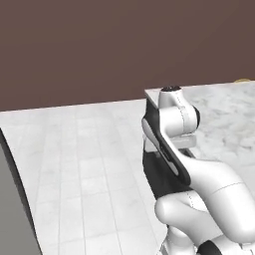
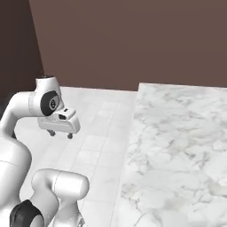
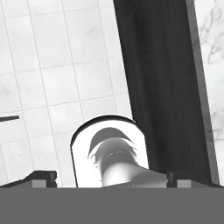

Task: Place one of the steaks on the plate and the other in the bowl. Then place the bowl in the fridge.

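the gripper (image 2: pixel 60 134) hangs, jaws apart, over tiled floor (image 2: pixel 95 146) beside the marble counter (image 2: pixel 177 150).

Marble counter (image 2: pixel 177 146): white top with grey veining, occupying the right side of both base views; its dark side panel (image 3: pixel 162 87) drops to the floor beside it. Tiled floor (image 1: pixel 84 159): pale square tiles with thin grout lines, left of the counter. Back wall (image 1: pixel 99 45): plain dark brown, running behind floor and counter.
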Motion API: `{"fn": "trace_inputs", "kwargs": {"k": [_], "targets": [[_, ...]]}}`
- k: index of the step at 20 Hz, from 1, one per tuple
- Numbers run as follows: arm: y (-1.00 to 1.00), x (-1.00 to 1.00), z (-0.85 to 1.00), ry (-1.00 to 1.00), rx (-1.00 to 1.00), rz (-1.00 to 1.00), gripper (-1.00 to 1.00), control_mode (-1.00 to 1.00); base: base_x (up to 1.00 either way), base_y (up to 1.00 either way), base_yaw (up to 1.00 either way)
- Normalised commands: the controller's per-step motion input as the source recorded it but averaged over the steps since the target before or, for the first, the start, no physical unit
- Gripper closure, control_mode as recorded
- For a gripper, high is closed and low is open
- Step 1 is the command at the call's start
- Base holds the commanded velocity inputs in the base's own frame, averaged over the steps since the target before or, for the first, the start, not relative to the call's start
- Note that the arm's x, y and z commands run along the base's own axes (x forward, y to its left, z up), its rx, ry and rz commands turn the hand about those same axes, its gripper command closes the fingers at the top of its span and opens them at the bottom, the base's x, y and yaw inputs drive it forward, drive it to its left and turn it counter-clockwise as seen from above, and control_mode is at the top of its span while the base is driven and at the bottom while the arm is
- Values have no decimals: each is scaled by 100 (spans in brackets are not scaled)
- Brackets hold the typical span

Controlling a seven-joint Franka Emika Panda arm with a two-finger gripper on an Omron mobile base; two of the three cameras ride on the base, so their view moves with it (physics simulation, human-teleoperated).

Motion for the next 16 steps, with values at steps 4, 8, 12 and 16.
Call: {"fn": "trace_inputs", "kwargs": {"k": [4,8,12,16], "targets": [[0,0,0,0,0,0,-100,100,-100,-27,0],[0,0,0,0,0,0,-100,100,-100,-16,0],[0,0,0,0,0,0,-100,100,-100,-17,-1],[0,0,0,0,0,0,-100,100,-100,-9,-3]]}}
